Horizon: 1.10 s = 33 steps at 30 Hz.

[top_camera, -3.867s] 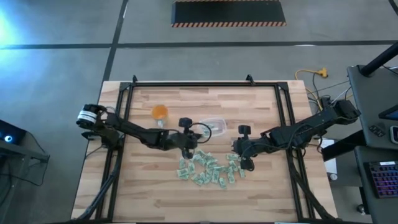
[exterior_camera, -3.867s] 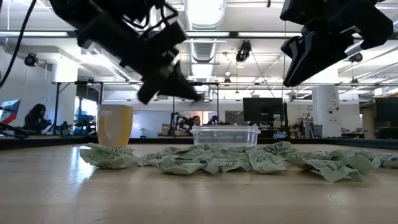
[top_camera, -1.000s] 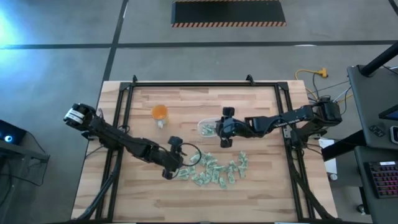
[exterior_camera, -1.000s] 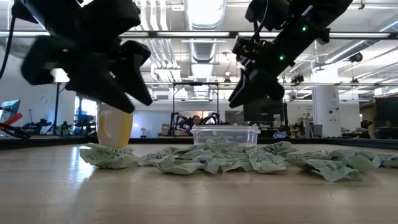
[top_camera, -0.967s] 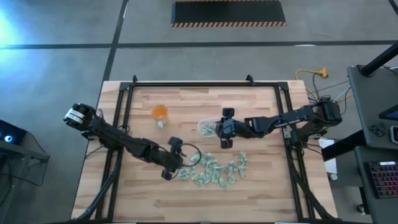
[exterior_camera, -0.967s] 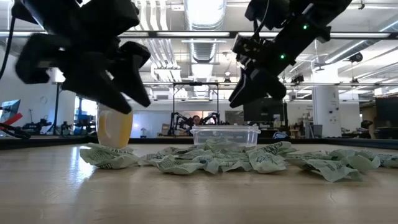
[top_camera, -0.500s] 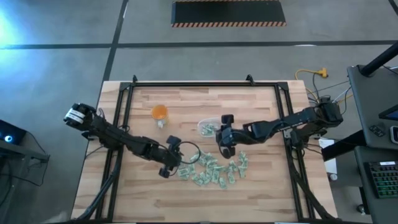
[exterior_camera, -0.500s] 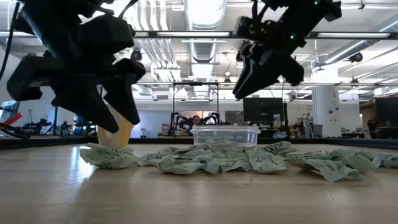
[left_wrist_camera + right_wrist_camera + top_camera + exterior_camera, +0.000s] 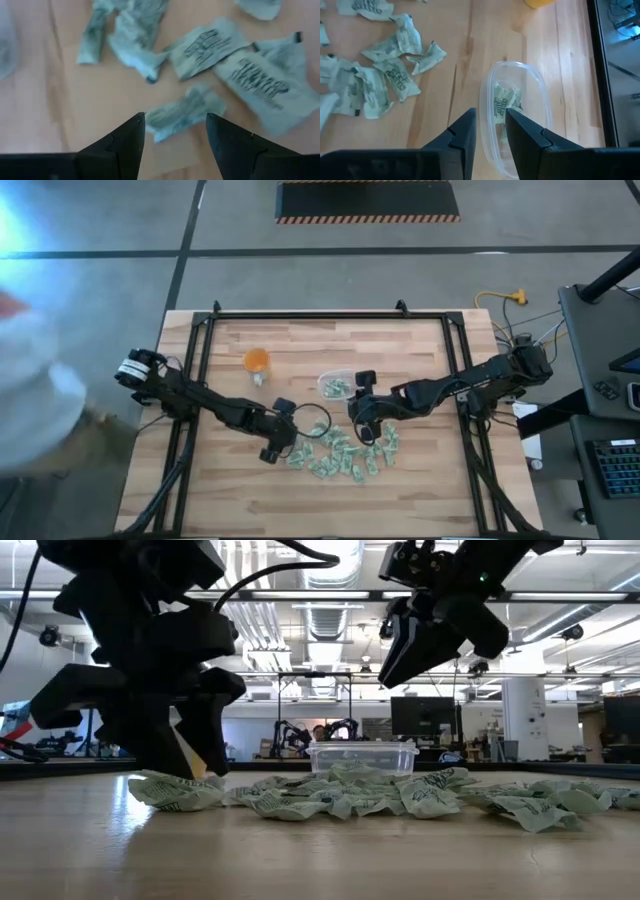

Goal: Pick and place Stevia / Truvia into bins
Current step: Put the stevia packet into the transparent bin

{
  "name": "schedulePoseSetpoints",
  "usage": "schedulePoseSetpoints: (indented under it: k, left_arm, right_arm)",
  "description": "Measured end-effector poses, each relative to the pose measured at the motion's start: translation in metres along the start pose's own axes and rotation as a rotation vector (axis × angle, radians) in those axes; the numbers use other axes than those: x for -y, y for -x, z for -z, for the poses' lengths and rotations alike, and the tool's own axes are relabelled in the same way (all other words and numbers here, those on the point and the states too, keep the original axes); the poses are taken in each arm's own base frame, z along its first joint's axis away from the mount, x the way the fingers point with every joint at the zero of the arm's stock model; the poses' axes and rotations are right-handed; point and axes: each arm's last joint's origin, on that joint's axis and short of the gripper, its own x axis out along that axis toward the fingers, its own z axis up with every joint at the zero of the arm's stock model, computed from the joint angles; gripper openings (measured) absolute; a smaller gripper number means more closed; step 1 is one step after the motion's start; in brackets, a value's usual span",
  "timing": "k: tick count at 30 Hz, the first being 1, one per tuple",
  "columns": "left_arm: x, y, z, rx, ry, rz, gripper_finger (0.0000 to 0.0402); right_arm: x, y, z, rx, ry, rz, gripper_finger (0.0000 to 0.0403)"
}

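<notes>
High view: green-white packets [image 9: 345, 452] heaped mid-table; clear tub [image 9: 336, 384] toward far edge, few packets inside. Left gripper [image 9: 281, 444] at heap's left end; right gripper [image 9: 360, 412] between tub and heap.

Left wrist: fingers [image 9: 122, 145] half open astride one packet [image 9: 184, 111]; print unreadable.

Right wrist: fingers [image 9: 464, 135] narrow gap, nothing held.

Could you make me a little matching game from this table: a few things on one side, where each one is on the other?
Things:
1. clear tub
2. loose green and white packets
3. orange round object
4. left gripper

Places:
A. at the left end of the packet pile, low over the wood
B. spread in a heap on the near middle of the table
C. far left of the tub, standing alone
D. middle of the table, a few packets inside

Pairs: 1-D, 2-B, 3-C, 4-A
</notes>
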Motion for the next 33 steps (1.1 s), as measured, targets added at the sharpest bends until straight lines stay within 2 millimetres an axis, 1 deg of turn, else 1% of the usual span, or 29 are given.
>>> schedulePoseSetpoints:
  k: [2,5,16,19,20,25,28,33]
  left_arm:
    - [-0.001,0.000,0.000,0.000,0.002,0.006,0.0189]
    - [-0.001,0.000,0.001,-0.004,-0.001,0.013,0.0166]
    - [-0.001,-0.002,0.002,-0.008,-0.058,0.028,0.0012]
    - [-0.002,0.000,0.000,-0.002,-0.072,0.005,0.0006]
    - [-0.003,0.001,-0.002,-0.001,-0.074,-0.029,0.0006]
    - [-0.012,0.006,-0.011,0.023,-0.056,-0.296,0.0001]
    - [-0.018,0.008,-0.019,0.084,-0.049,-0.430,0.0001]
    - [-0.029,0.010,-0.029,0.159,-0.093,-0.553,0.0000]
  right_arm:
    - [-0.002,0.001,0.000,0.000,0.003,-0.004,0.0091]
    - [-0.003,0.001,0.000,-0.002,0.002,-0.007,0.0087]
    - [-0.004,0.003,0.005,-0.046,-0.039,-0.014,0.0084]
    - [-0.004,0.004,0.006,-0.060,-0.037,-0.015,0.0083]
    - [-0.004,0.004,0.007,-0.068,-0.039,-0.016,0.0081]
    - [-0.005,0.004,0.014,-0.140,-0.091,-0.018,0.0073]
    - [-0.006,0.005,0.019,-0.187,-0.142,-0.016,0.0070]
    - [-0.013,0.008,0.020,-0.200,-0.169,-0.029,0.0073]
